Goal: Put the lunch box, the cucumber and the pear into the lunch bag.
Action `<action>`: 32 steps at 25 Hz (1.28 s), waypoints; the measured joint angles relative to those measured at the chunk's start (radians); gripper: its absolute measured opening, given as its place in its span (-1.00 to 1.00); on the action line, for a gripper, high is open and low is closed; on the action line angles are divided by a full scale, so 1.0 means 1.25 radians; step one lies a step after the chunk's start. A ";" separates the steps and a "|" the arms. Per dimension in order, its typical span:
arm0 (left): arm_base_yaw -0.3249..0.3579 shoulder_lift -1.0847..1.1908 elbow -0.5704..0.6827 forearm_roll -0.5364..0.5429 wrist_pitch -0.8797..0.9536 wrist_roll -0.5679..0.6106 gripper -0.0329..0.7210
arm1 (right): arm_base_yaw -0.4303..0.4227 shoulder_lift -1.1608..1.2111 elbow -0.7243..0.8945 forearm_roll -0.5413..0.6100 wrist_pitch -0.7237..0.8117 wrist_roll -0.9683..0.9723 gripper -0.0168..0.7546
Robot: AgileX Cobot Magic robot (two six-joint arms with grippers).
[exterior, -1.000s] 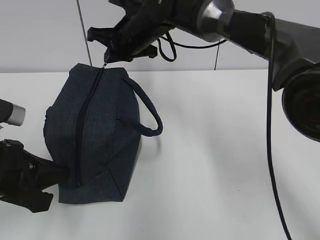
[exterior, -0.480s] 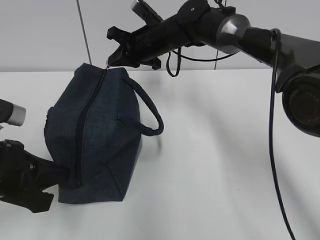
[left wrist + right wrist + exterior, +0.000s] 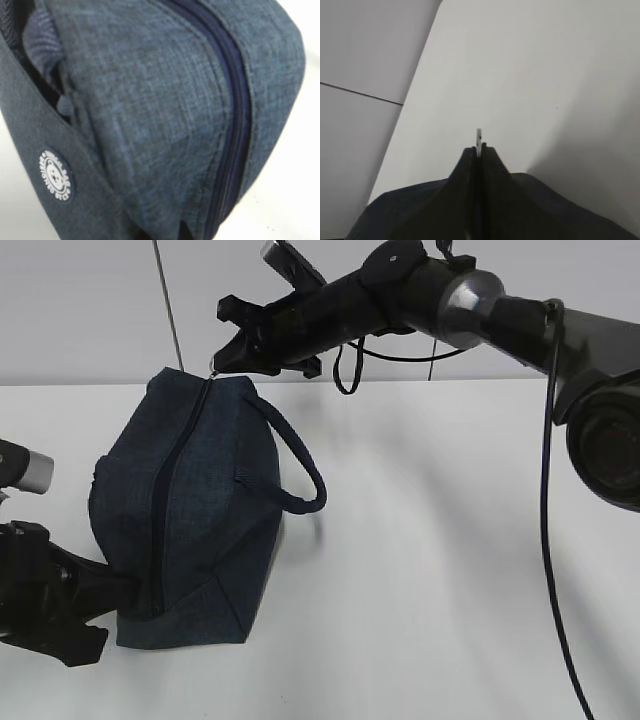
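While its fingers press together on the metal ring pull (image 3: 479, 135), the right tool (image 3: 218, 364) hangs at the far end of the lunch bag (image 3: 185, 505), whose zipper (image 3: 165, 500) runs closed along the top. At the bag's near end the left tool (image 3: 105, 590) touches the fabric; its spread cannot be told. The bag lies on the white bench (image 3: 430, 570), handle (image 3: 295, 465) looped rightward.

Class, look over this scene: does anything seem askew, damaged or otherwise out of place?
Little stands out. The lunch bag lies on the table, zipper closed. The right gripper pinches a thin metal piece at the bag's far end; the left gripper presses its near end.
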 joint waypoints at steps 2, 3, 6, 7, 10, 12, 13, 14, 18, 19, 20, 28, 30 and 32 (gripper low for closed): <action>0.000 0.000 0.000 0.000 0.000 0.000 -0.89 | -0.010 0.016 -0.001 0.062 0.025 -0.030 -0.96; 0.000 0.000 0.000 0.000 0.000 0.000 -0.89 | -0.017 0.025 -0.001 0.087 0.035 -0.044 -0.96; 0.000 0.000 0.000 0.000 0.000 0.000 -0.89 | -0.030 0.045 -0.001 0.146 0.068 -0.087 -0.96; 0.000 0.000 0.000 0.000 0.000 0.000 -0.89 | -0.034 0.046 -0.001 0.155 0.080 -0.103 -0.96; 0.000 0.000 0.000 0.000 0.000 0.000 -0.89 | -0.053 0.046 -0.001 0.186 0.107 -0.131 -0.96; 0.000 0.000 0.000 0.000 0.000 0.000 -0.89 | -0.064 0.048 -0.001 0.205 0.131 -0.136 -0.96; 0.000 0.000 0.000 0.000 0.000 0.000 -0.89 | -0.071 0.054 -0.001 0.219 0.144 -0.138 -0.96; 0.000 0.000 0.000 0.000 0.000 0.000 -0.89 | -0.080 0.062 -0.001 0.242 0.161 -0.139 -0.96; 0.000 0.000 0.000 0.000 0.000 0.000 -0.89 | -0.088 0.121 -0.002 0.322 0.190 -0.140 -0.96; 0.000 0.000 0.000 0.000 0.000 0.000 -0.89 | -0.088 0.139 -0.002 0.335 0.192 -0.140 -0.96; 0.000 0.000 0.000 0.000 0.000 0.000 -0.90 | -0.088 0.145 -0.002 0.341 0.192 -0.140 -0.96; 0.000 0.000 0.000 0.000 0.000 0.000 -0.90 | -0.088 0.170 -0.004 0.348 0.183 -0.145 -0.96; 0.000 0.000 0.000 0.000 0.000 0.000 -0.90 | -0.088 0.170 -0.004 0.348 0.182 -0.149 -0.96; 0.000 0.000 0.000 0.000 0.001 0.000 -0.90 | -0.088 0.170 -0.004 0.358 0.182 -0.161 -0.96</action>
